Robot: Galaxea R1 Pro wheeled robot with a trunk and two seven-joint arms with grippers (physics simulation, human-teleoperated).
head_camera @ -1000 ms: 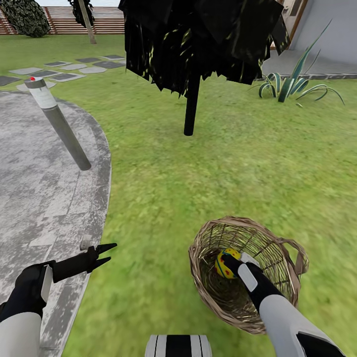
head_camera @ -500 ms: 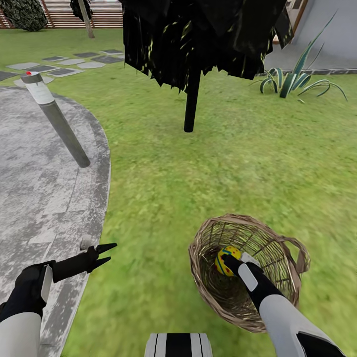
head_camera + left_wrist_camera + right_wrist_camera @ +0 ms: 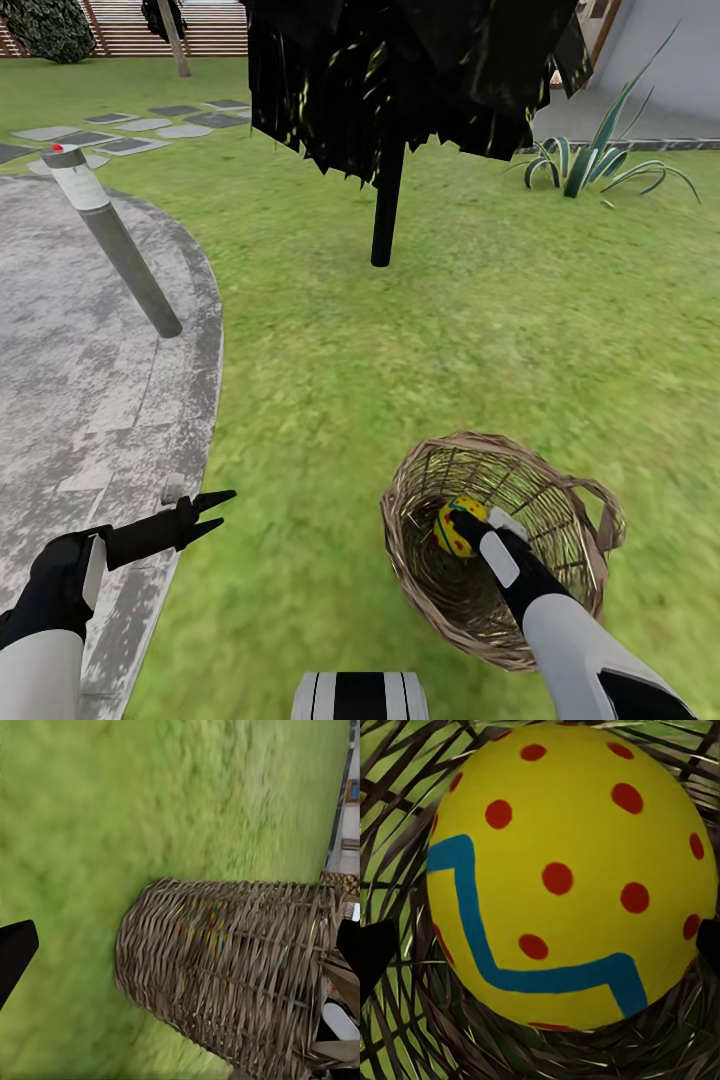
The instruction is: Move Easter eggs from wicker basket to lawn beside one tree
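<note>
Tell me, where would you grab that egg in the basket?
Across its widest middle, coming in through the open mouth of the basket. The egg is smooth and rounded, so fingers on two opposite sides should hold best. The right hand is already reaching in that way; its black fingertips show flanking the egg in the wrist view.

Bright, even, shadowless daylight over the lawn (image 3: 400,340). The head view is sharp, with straight posts leaning outward towards its edges. The left wrist view is soft and smeared.
</note>
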